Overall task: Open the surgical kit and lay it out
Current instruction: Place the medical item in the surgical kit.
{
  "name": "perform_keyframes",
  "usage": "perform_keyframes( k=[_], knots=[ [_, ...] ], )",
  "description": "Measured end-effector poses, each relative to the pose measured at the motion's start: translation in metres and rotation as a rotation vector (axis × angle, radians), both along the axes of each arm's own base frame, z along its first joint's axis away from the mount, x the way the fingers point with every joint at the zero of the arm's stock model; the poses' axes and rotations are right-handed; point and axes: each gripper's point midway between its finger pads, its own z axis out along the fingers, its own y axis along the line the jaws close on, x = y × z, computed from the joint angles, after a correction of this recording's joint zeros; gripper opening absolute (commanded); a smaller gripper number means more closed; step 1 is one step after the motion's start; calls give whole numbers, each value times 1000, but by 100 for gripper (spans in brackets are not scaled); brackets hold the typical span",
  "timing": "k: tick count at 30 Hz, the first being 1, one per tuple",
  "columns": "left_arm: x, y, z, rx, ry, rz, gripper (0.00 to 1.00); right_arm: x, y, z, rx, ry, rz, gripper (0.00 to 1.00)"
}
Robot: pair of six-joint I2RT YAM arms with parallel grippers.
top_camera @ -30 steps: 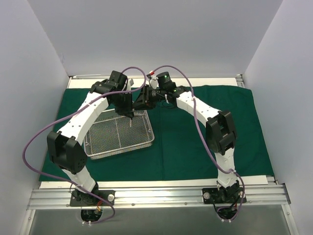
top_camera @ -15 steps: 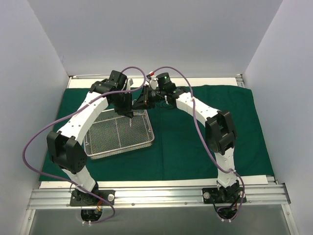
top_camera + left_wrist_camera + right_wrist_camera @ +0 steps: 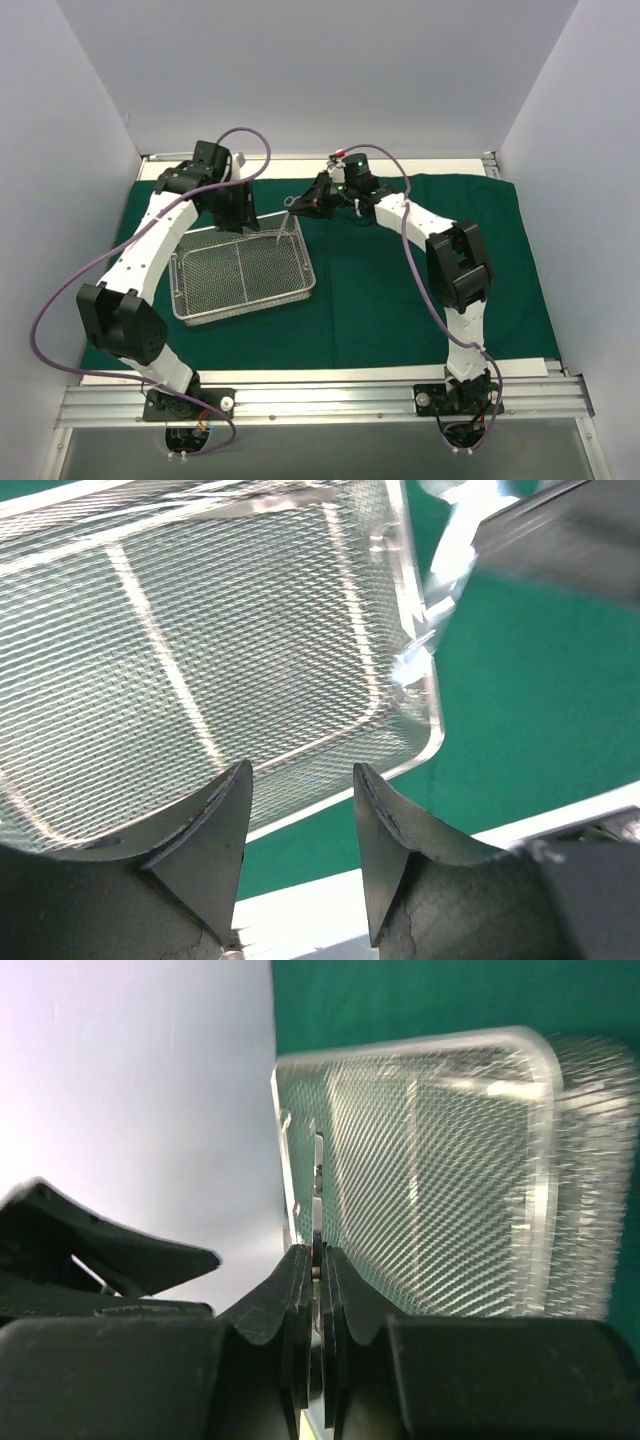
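On the left, the left gripper (image 3: 302, 770) hangs over the middle of the far side of the rectangular silver wire-mesh tray (image 3: 240, 280). Its dark, wedge-shaped fingers (image 3: 225, 825) stand apart with nothing between them.

The tray lies flat on the left half of the dark green cloth drape (image 3: 400, 290). It has a fine woven mesh floor, crossed by a few straight bars, and a smooth bent-wire rim with rounded corners. No instruments are visible inside it.

Just right of the left gripper, above the tray's far right corner, is a thin silver metal instrument (image 3: 317, 1175). It is a narrow, shiny strip. In the left wrist view it is blurred, and whether its free end touches the rim cannot be told.

The right gripper (image 3: 314, 1252) reaches in from the right. Its black fingers (image 3: 296, 1290) are pressed together on the near end of the instrument, and the rest of the strip sticks out past the tips towards the tray.

The drape is matte and mostly smooth. It covers nearly all of the white worktop (image 3: 330, 374), and its right half is bare. A pale strip of worktop shows along the near edge.
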Motion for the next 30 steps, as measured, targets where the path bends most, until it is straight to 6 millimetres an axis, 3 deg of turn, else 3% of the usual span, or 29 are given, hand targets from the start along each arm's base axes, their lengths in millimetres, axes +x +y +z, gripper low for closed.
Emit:
perform_keyframes(
  k=[3,7,14,19,22,26,30],
  knots=[
    [-7,22,1,26,-18,31,54,16,-26,-5,-15,11,-99,0],
    [-18,43,-2,56,-28,43,53,46,-83,-14,-29,44,-297,0],
    [-28,59,-17,60,5,44,53,105,-221,-31,-30,58,-711,0],
    [-28,67,-24,44,21,48,53,119,-316,-51,-57,78,-929,0],
    [-26,72,-24,34,18,60,53,125,-359,-53,-60,66,-1021,0],
    [-25,74,-23,24,15,65,53,133,-379,-59,-51,44,-1063,0],
    [-25,74,-24,20,20,65,53,133,-381,-84,-48,72,-1077,0]
  ],
)
